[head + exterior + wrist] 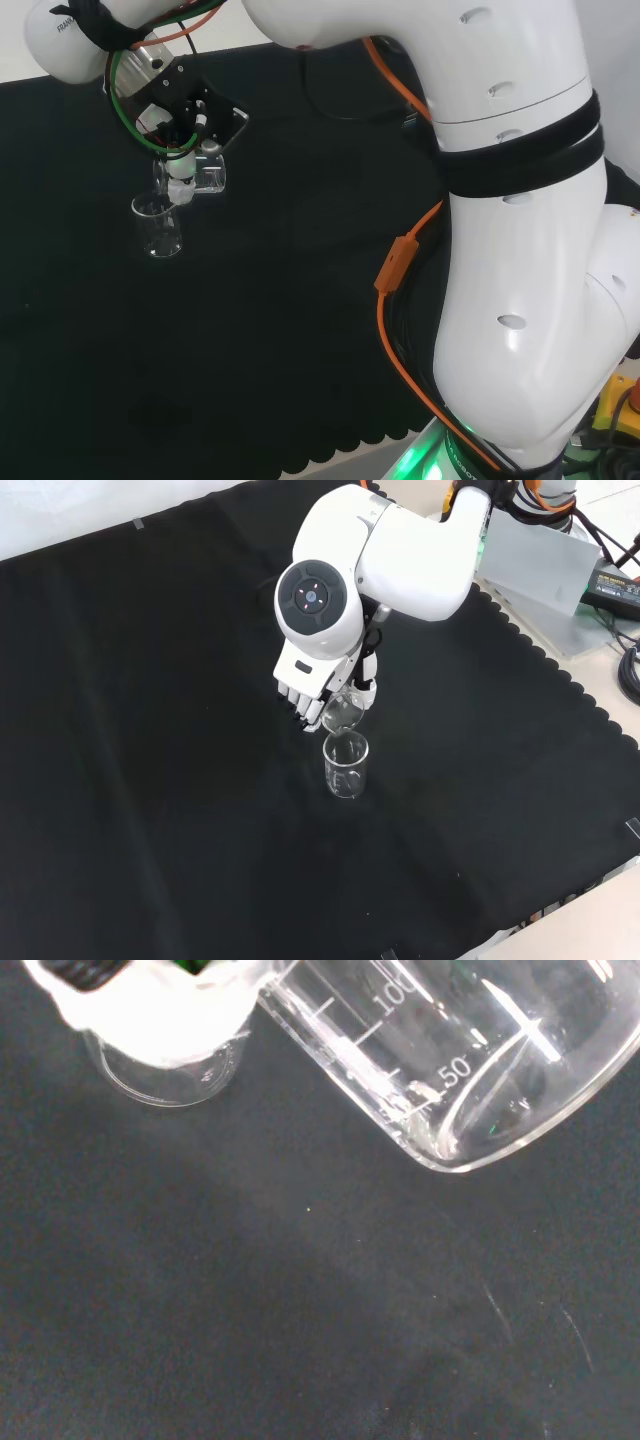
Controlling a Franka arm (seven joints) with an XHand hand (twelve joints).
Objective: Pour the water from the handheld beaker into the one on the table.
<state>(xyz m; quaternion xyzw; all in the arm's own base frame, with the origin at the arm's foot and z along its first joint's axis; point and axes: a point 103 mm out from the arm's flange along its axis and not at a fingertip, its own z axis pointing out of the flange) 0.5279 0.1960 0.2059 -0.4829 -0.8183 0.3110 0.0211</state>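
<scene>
Two clear beakers are seen on the black cloth [150, 780], and one hand. Nearest in the front view, one beaker [346, 765] is stood upright on the cloth, its mouth open upward. Just behind and above it, the second beaker [341, 713] is held tipped on its side with its lip over the standing one's rim, gripped by the hand [305, 702], whose fingers are curled round it below the arm's white link [318, 605].

Even overhead light, glare on white arm link [520, 200], blurred wrist-view edge.
</scene>
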